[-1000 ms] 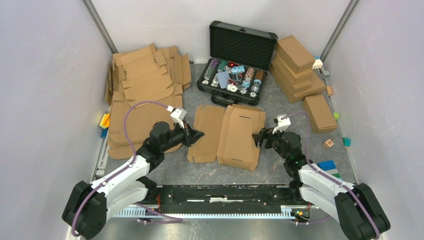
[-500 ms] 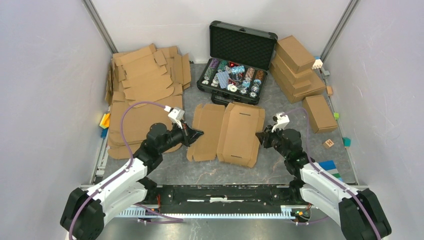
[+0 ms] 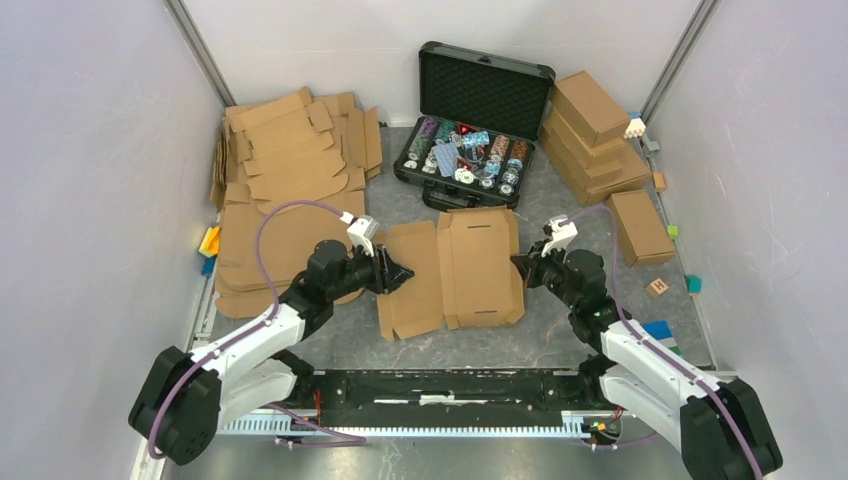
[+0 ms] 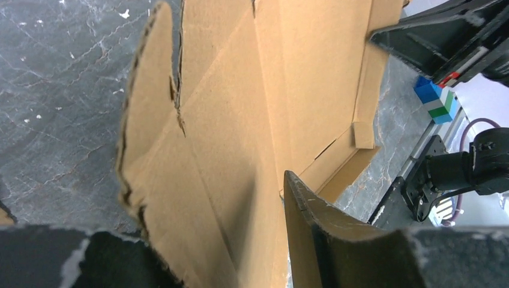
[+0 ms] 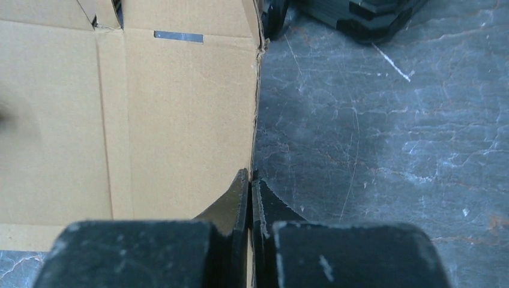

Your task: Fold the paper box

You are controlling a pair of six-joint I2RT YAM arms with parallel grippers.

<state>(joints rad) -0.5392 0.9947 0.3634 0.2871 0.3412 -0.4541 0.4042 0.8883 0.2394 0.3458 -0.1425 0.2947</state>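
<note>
The paper box (image 3: 455,268) is a flat brown cardboard blank lying open in the middle of the table. My left gripper (image 3: 395,272) sits at its left flap. In the left wrist view that gripper (image 4: 204,222) is open, with the raised flap of the paper box (image 4: 228,120) standing between its spread fingers. My right gripper (image 3: 520,270) is at the blank's right edge. In the right wrist view the right gripper (image 5: 249,174) is shut, pinching that edge of the paper box (image 5: 180,108).
A stack of flat cardboard blanks (image 3: 290,170) fills the left side. An open black case of chips (image 3: 475,130) stands at the back. Finished brown boxes (image 3: 595,135) sit at the back right, with small coloured blocks (image 3: 655,330) beside them.
My right gripper has closed on the blank's right edge. The left gripper has opened. The blank has turned squarer to the table and shifted slightly left.
</note>
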